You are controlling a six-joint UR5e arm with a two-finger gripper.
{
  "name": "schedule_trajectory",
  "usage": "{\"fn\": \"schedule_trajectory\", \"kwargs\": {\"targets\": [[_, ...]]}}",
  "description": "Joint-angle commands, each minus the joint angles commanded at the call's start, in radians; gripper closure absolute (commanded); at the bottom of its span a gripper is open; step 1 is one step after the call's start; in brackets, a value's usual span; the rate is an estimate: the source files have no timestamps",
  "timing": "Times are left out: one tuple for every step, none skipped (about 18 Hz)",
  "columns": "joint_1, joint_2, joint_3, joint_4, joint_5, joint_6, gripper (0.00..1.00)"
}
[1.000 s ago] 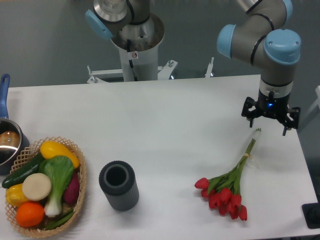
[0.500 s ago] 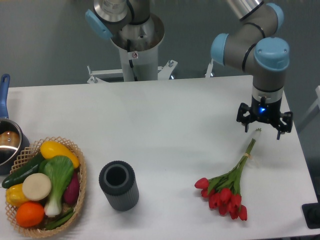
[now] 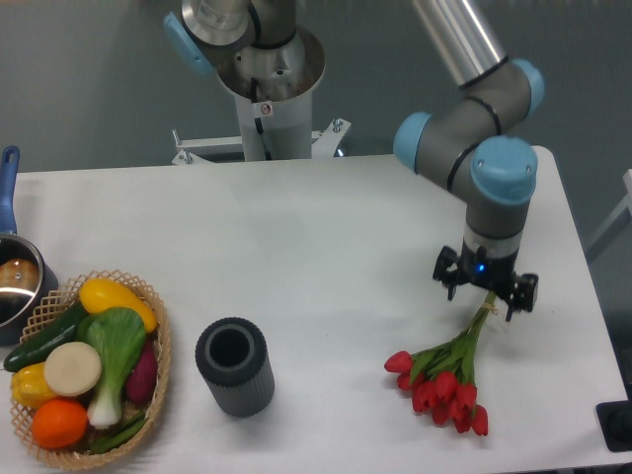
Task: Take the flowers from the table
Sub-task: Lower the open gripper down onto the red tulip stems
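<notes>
A: What's the biggest thing here?

B: The white counter [image 3: 326, 227], filling most of the view. Above its right side bends the grey arm [image 3: 474, 128] with blue joint caps.

A: And on the left?

B: A woven basket [image 3: 158, 346] holding a yellow squash, a leafy green vegetable with a white base, an orange and other produce. Just behind it, at the counter's edge, sits a pot [image 3: 15, 286] with a blue handle.

A: In the middle?

B: A dark grey ribbed cylinder [image 3: 234, 366], upright, open at the top, well apart from the basket.

A: Where are the flowers?

B: The flowers [image 3: 446, 380] lie flat on the counter near its front right corner, red heads toward the front, stems running up and to the right.

A: And the claw?

B: The claw [image 3: 486, 291] points straight down over the upper end of the stems, hiding their tips. Its black fingers [image 3: 443, 279] stand spread to either side of the stems, so it looks wide. Whether it touches them, I cannot tell.
</notes>
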Motion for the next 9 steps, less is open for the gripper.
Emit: {"fn": "schedule_trajectory", "kwargs": {"targets": [[-0.003, -0.002, 0.000, 0.000, 0.000, -0.002, 0.00], [-0.003, -0.006, 0.005, 0.000, 0.000, -0.002, 0.00], [-0.003, -0.011, 0.015, 0.000, 0.002, -0.002, 0.00], [-0.005, -0.020, 0.017, 0.000, 0.002, -0.002, 0.00], [-0.009, -0.028, 0.017, 0.000, 0.002, -0.002, 0.00], [-0.015, -0.037, 0.017, 0.000, 0.002, -0.003, 0.00], [-0.018, -0.045, 0.020, 0.000, 0.005, -0.003, 0.00], [-0.018, -0.052, 0.023, 0.002, 0.006, -0.003, 0.10], [-0.020, -0.061, 0.023, 0.011, 0.006, -0.002, 0.29]]}}
